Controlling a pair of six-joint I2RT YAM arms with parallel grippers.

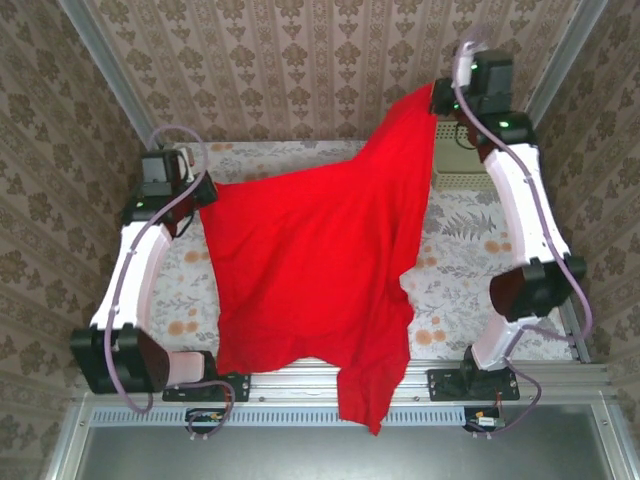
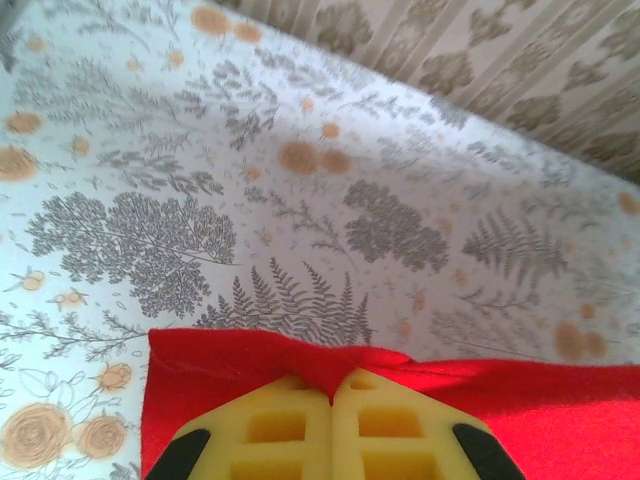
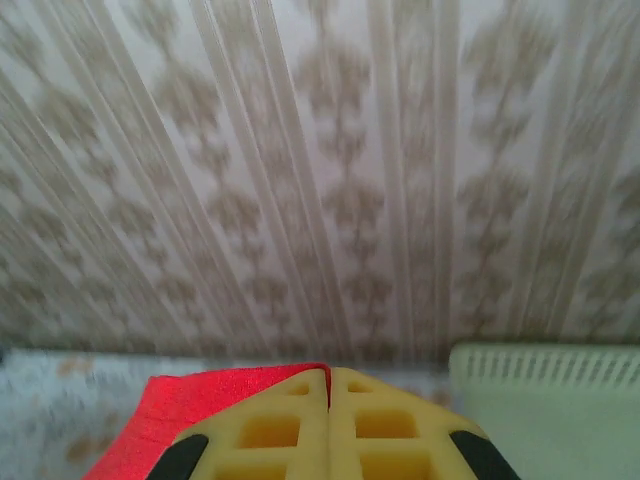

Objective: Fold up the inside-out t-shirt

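Left pincer [image 2: 332,385] and right pincer [image 3: 329,376] hold t-shirt [image 1: 310,270] over floral tablecloth [image 2: 300,200].

The 2 arms reach forward, left pincer [image 2: 332,385] lower, right pincer [image 3: 329,378] higher, each clamped closed.

The left arm [image 1: 130,265] and right arm [image 1: 525,205] are white with chunky black joints. A thin pale purple cable [image 1: 457,80] loops along each. Their fingers [image 2: 280,430] are yellow, with square hollows and black patches.
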